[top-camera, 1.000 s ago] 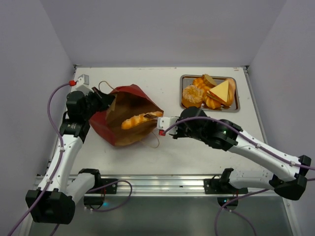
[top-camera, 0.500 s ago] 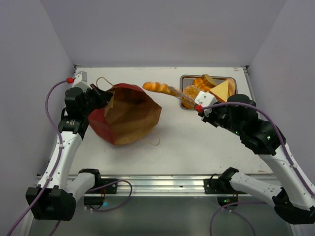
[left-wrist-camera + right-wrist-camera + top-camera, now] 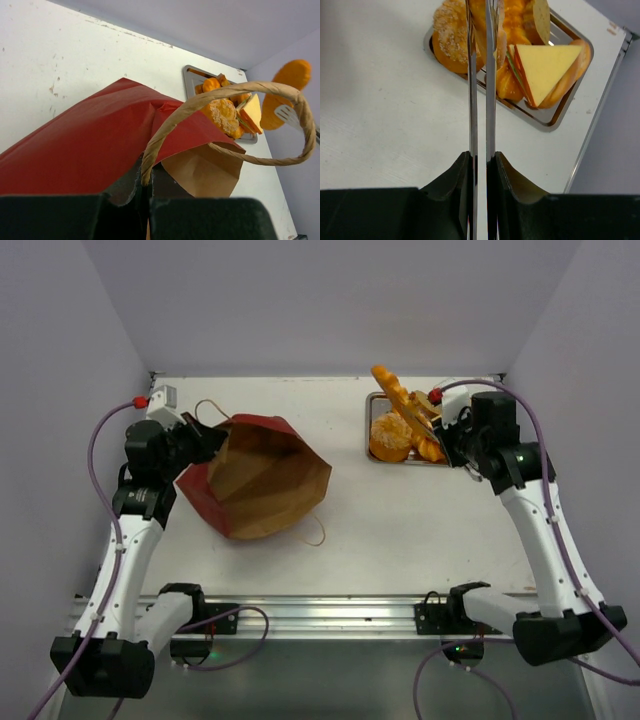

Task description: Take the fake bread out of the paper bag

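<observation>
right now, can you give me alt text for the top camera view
The right gripper, with metal tongs, holds a long bread over the tray of other breads at far right. The left gripper pinches the rim of the open red paper bag.

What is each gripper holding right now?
Left gripper: closed on the paper bag.
Right gripper: closed on metal tongs gripping a twisted bread.
</observation>
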